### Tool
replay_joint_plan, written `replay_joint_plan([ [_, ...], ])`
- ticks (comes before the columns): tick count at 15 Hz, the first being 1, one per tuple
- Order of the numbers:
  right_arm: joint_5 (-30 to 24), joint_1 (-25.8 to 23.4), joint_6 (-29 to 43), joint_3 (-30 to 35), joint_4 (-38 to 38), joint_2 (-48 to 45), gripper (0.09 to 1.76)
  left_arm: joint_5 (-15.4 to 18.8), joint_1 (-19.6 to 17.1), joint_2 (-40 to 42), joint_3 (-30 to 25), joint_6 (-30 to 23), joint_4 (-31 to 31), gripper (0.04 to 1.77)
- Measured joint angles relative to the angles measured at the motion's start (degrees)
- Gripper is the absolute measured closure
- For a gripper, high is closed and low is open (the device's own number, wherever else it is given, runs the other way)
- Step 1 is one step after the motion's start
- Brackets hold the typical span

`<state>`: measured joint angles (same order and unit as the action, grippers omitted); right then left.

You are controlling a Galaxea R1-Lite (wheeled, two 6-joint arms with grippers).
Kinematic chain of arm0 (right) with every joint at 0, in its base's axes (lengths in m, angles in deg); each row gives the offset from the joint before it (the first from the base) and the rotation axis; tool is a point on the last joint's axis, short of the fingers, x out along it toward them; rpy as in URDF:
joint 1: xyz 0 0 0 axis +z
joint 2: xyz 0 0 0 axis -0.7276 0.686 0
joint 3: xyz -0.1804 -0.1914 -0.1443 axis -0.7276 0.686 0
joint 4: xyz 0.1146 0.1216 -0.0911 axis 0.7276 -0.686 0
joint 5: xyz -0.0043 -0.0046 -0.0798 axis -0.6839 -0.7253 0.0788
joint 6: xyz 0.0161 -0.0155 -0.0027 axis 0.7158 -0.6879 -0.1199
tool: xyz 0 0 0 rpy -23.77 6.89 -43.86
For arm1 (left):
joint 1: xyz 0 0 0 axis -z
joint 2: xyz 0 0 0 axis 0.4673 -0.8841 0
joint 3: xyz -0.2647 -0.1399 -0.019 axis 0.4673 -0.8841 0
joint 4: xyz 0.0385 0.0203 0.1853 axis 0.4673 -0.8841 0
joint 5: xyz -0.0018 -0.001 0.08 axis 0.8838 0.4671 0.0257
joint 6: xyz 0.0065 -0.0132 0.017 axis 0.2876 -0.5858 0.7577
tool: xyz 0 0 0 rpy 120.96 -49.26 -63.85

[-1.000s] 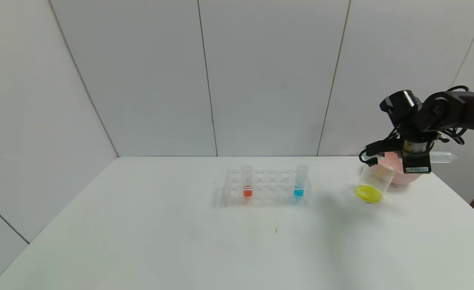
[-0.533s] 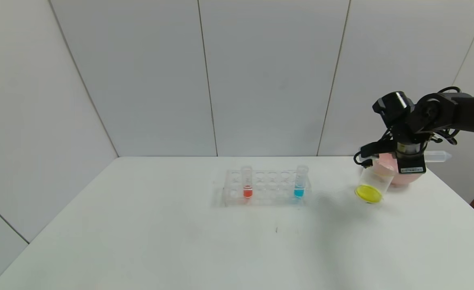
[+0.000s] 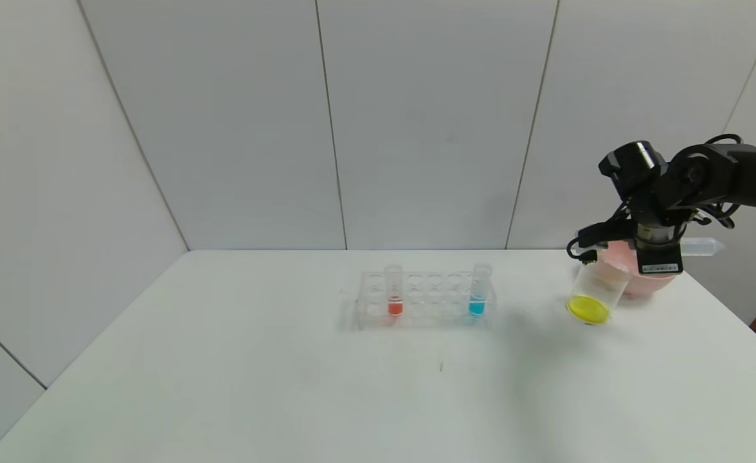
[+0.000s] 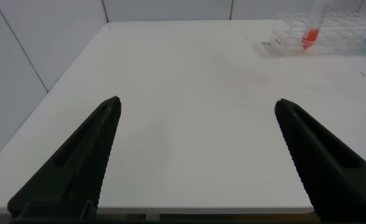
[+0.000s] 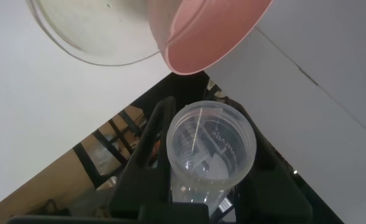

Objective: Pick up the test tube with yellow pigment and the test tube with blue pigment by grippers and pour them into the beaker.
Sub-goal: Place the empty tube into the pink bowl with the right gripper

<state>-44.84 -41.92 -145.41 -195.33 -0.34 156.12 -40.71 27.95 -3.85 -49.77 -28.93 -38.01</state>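
My right gripper (image 3: pixel 657 249) is shut on the yellow pigment test tube (image 3: pixel 701 246) and holds it lying level above the beaker (image 3: pixel 596 292) and the pink bowl. The tube looks empty; yellow liquid lies in the bottom of the upright beaker. In the right wrist view the tube's open mouth (image 5: pixel 211 147) sits between my black fingers (image 5: pixel 150 144), with the beaker rim (image 5: pixel 77 51) beyond. The blue pigment test tube (image 3: pixel 478 292) stands upright at the right end of the rack. My left gripper (image 4: pixel 197 101) is open and empty, well above the table's near left edge.
A clear many-holed rack (image 3: pixel 426 297) stands mid-table and also holds a tube with orange-red liquid (image 3: pixel 394 292); both show in the left wrist view (image 4: pixel 309 36). A pink bowl (image 3: pixel 641 281) stands just behind the beaker near the right table edge.
A thin yellow thread from the tube into the beaker one second ago is gone. My right gripper has risen slightly with the tube. The left arm has not moved.
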Motion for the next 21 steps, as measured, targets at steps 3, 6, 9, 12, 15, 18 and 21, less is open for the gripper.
replay_joint_plan([
  [3,-0.6,-1.07,0.13,0.0,0.16,-0.74,1.25,0.0,0.0,0.0,0.0,-0.02,0.02,0.05],
  [6,-9.19,-2.84,1.23,0.02,0.11,-2.06,1.25,0.0,0.0,0.0,0.0,0.0,0.02,0.05],
  [9,-29.31,-6.13,7.72,0.0,0.0,-3.41,1.25,0.0,0.0,0.0,0.0,0.0,0.0,0.05],
  [12,-48.92,-9.61,19.64,0.11,0.9,-4.79,1.25,0.0,0.0,0.0,0.0,0.0,0.02,0.05],
  [15,-54.89,-10.87,35.74,1.71,5.78,-6.97,1.25,0.0,0.0,0.0,0.0,0.0,0.02,0.05],
  [18,-56.61,-10.06,53.35,7.63,22.17,-10.39,1.25,0.0,0.0,0.0,0.0,0.01,0.02,0.05],
  [21,-57.0,-10.28,61.64,19.4,41.76,-13.69,1.25,0.0,0.0,0.0,0.0,-0.02,0.02,0.05],
])
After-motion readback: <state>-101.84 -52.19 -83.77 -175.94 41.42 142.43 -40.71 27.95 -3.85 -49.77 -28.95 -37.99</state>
